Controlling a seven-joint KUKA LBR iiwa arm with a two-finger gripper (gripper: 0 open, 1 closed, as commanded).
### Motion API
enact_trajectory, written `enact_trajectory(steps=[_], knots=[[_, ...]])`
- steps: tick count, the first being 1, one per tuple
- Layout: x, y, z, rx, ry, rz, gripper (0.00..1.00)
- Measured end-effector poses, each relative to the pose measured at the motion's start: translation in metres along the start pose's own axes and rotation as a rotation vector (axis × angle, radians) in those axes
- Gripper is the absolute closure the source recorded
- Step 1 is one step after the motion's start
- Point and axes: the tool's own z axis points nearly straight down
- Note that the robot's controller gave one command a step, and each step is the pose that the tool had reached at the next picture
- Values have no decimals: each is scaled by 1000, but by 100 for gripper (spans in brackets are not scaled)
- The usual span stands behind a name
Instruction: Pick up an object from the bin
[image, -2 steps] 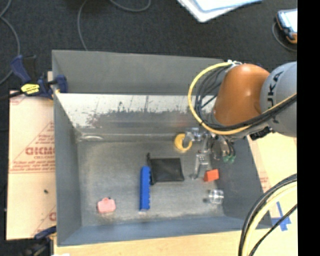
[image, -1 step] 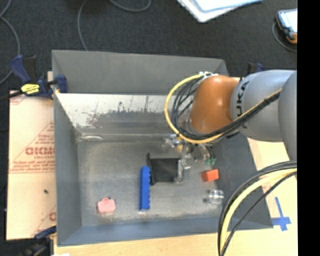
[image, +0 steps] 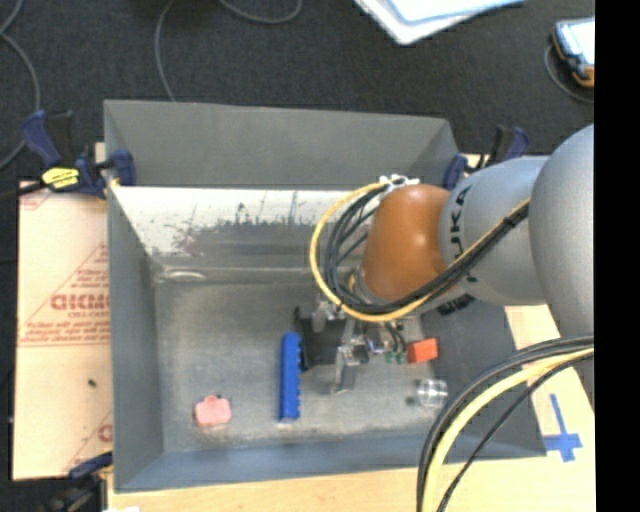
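Grey bin (image: 200, 330), sparsely littered. Hanging low near centre, jaws apparently spread and empty, just beside long blue bar (image: 289, 375); probably placed to straddle it. Pink lump (image: 212, 411) well apart.

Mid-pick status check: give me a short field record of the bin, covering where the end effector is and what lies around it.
end effector: over the middle of the bin, just right of the blue bar
blue bar: flat on the floor, nearest item
orange block: right of the end effector, apart from it
silver piece: below the orange block in view
pink lump: lower left, alone
grasp: cannot tell
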Motion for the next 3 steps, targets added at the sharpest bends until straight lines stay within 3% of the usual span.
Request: enact_trajectory(steps=[1, 3], knots=[[-19, 27, 9, 1, -5, -603, 100], [-19, 27, 9, 0, -5, -601, 100]])
